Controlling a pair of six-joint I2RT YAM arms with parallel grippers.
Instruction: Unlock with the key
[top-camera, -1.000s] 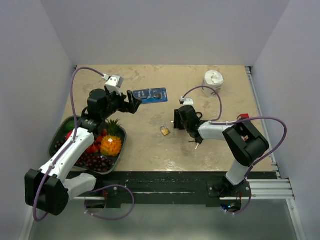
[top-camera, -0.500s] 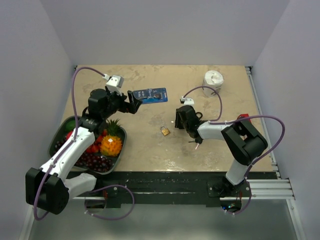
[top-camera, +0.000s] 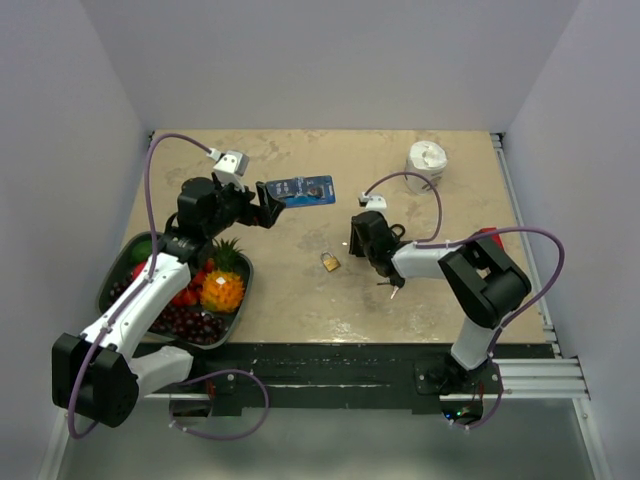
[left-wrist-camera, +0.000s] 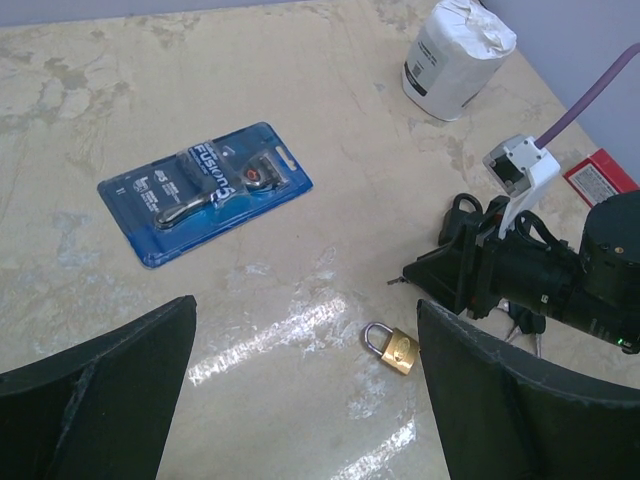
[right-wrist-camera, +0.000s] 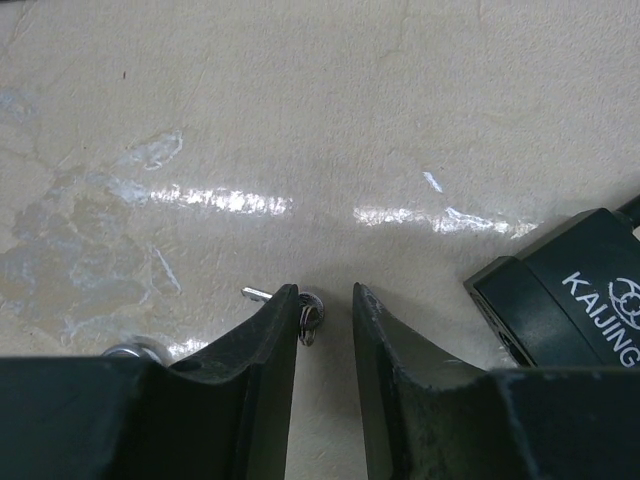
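Lying right of the small brass padlock (top-camera: 329, 262), the ringed bunch of short silver keys (right-wrist-camera: 311, 312) rests against one fingertip of the right gripper (right-wrist-camera: 325, 296), whose jaws are narrowly parted and clasp nothing. A black KAIJING padlock (right-wrist-camera: 568, 300) sits alongside. The left gripper (left-wrist-camera: 305, 303) gapes wide, empty. The right arm has crept slightly leftward.

A blue razor pack (top-camera: 301, 190) lies flat on the beige surface (top-camera: 290, 305), left of centre. A white roll (top-camera: 427, 158) stands near the far right corner. A small brass padlock (top-camera: 329, 262) lies mid-surface. At the left, a metal tray (top-camera: 103, 295) holds a pineapple (top-camera: 223, 285) and cherries (top-camera: 190, 322).
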